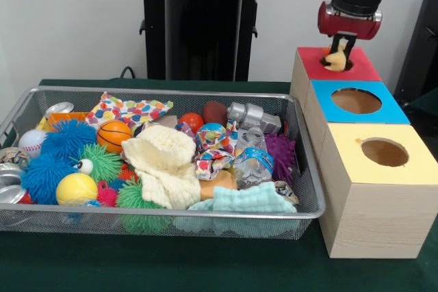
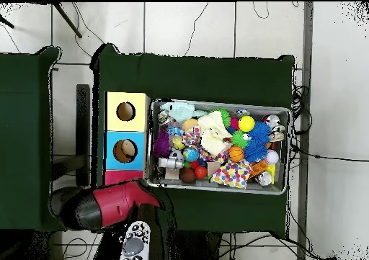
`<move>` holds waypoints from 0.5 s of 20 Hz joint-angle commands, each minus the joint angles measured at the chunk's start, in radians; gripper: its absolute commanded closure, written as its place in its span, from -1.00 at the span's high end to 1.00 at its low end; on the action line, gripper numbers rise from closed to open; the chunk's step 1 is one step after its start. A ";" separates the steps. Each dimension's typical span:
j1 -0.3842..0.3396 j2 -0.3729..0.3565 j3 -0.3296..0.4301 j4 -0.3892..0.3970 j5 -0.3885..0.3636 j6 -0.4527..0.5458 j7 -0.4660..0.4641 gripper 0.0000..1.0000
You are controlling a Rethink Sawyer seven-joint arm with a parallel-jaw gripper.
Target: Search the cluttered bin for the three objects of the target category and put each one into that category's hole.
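Note:
My gripper (image 1: 339, 57) hangs right over the hole (image 1: 345, 65) in the red-topped wooden box at the far right. It is shut on a pale yellow plush toy (image 1: 335, 60), whose lower part sits at the hole's mouth. In the overhead view my red arm (image 2: 115, 199) covers the gripper and most of the red top (image 2: 121, 176). The wire mesh bin (image 1: 171, 91) is full of clutter and also shows in the overhead view (image 2: 216, 102). An orange-brown soft thing (image 1: 217, 182) lies partly under cloths near the bin's front.
A blue-topped box (image 1: 321, 90) and a yellow-topped box (image 1: 410, 169) stand in a row in front of the red one. The bin holds blue and green spiky balls (image 1: 68, 138), a small basketball (image 1: 113, 135), a cream cloth (image 1: 164, 162), a crushed bottle (image 1: 252, 162) and cans.

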 commanded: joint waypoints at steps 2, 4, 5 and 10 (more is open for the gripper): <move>-0.003 0.100 0.038 -0.060 0.034 -0.107 0.146 -1.00; -0.010 0.098 0.041 -0.059 0.035 -0.109 0.136 -1.00; -0.013 0.098 0.042 -0.060 0.035 -0.108 0.132 -1.00; -0.045 0.091 0.062 -0.056 0.040 -0.103 0.106 -1.00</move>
